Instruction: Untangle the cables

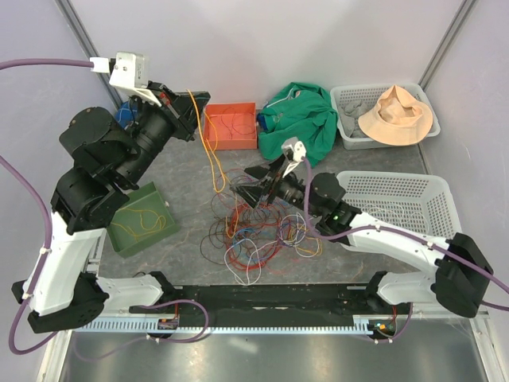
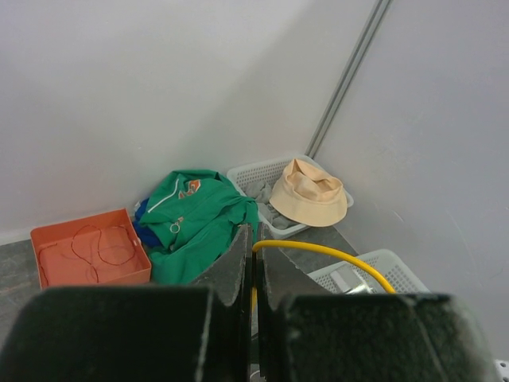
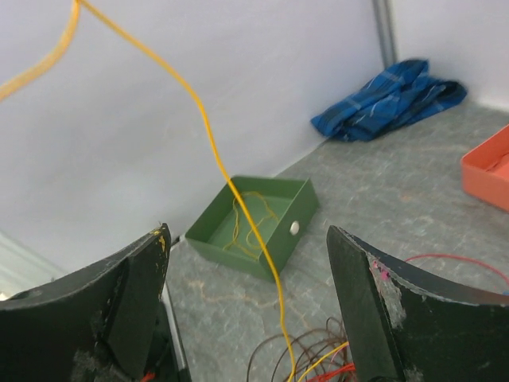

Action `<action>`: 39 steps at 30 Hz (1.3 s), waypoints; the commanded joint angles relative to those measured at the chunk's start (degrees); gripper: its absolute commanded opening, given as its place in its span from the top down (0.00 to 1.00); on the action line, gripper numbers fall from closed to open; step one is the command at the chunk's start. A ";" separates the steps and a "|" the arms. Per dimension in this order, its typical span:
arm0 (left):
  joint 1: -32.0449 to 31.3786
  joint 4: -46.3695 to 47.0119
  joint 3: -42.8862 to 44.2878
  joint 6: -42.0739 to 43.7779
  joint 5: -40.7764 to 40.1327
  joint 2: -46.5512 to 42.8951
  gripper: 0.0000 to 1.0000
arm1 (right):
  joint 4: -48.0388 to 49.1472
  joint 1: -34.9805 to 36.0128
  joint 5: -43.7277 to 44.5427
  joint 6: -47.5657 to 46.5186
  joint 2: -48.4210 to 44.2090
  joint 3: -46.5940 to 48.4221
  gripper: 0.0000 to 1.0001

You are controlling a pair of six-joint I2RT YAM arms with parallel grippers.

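Note:
The cables [image 1: 256, 232] lie as a tangle of red, orange, brown, white and purple loops in the middle of the table. One yellow cable [image 1: 210, 151] rises from the tangle to my left gripper [image 1: 193, 102], which is raised high at the back left and shut on it. In the left wrist view the yellow cable [image 2: 334, 255] comes out between the closed fingers of the left gripper [image 2: 254, 232]. My right gripper [image 1: 245, 185] hovers open over the tangle's far left edge. In the right wrist view the yellow cable [image 3: 211, 135] hangs between the spread fingers of the right gripper [image 3: 248, 239], touching neither.
A green box [image 1: 141, 219] holding a yellowish wire sits left of the tangle. An orange box [image 1: 231, 126] with a thin wire stands at the back. A green jacket [image 1: 298, 119], a hat [image 1: 396, 115] on a white basket [image 1: 346, 95] and another white basket [image 1: 394, 199] stand right.

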 commanded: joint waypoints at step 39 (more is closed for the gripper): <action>-0.06 -5.46 -43.85 -15.90 -19.41 -29.47 0.98 | -32.81 2.28 -2.92 6.63 15.21 40.99 1.00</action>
